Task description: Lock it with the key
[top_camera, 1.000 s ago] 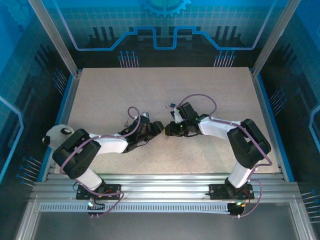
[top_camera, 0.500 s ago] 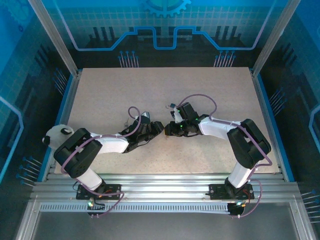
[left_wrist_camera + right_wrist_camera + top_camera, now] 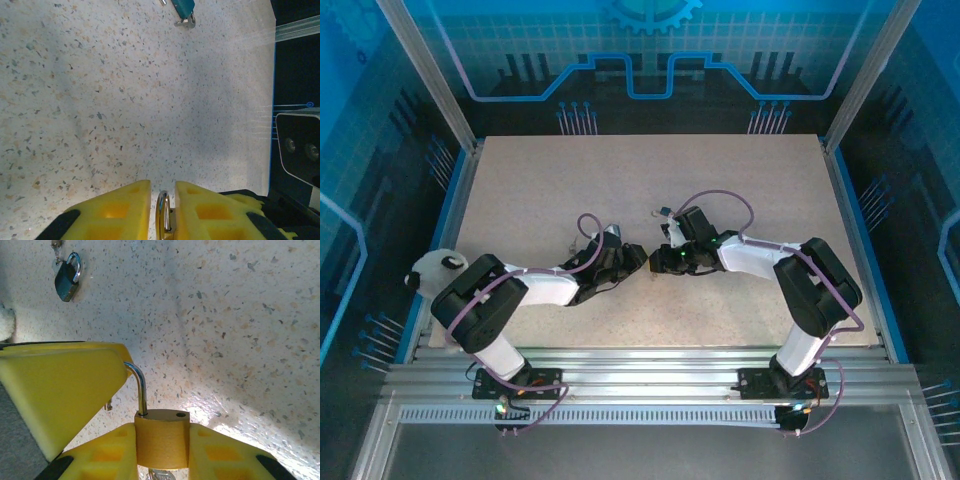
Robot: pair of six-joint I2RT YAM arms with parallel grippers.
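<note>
My right gripper (image 3: 162, 432) is shut on a brass padlock (image 3: 161, 442), clamping its body between the yellow fingers. The silver shackle (image 3: 141, 390) stands up out of one hole and the other hole is empty, so the lock is unlocked. A sliver of silver key (image 3: 159, 474) shows under the body. My left gripper (image 3: 162, 187) straddles the shackle's bend (image 3: 163, 212); its jaws stand narrowly apart with a thin gap on the left side. In the top view both grippers (image 3: 638, 255) (image 3: 661, 258) meet nose to nose at mid-table.
A second, dark teal padlock (image 3: 67, 281) with a key lies on the speckled table (image 3: 620, 180) behind the grippers, also seen in the left wrist view (image 3: 184, 7). A white stuffed toy (image 3: 432, 268) sits by the left arm. Blue rails edge the table.
The left gripper's jaws have narrowed around the shackle. Both arms have barely moved, and the right gripper keeps its hold on the padlock.
</note>
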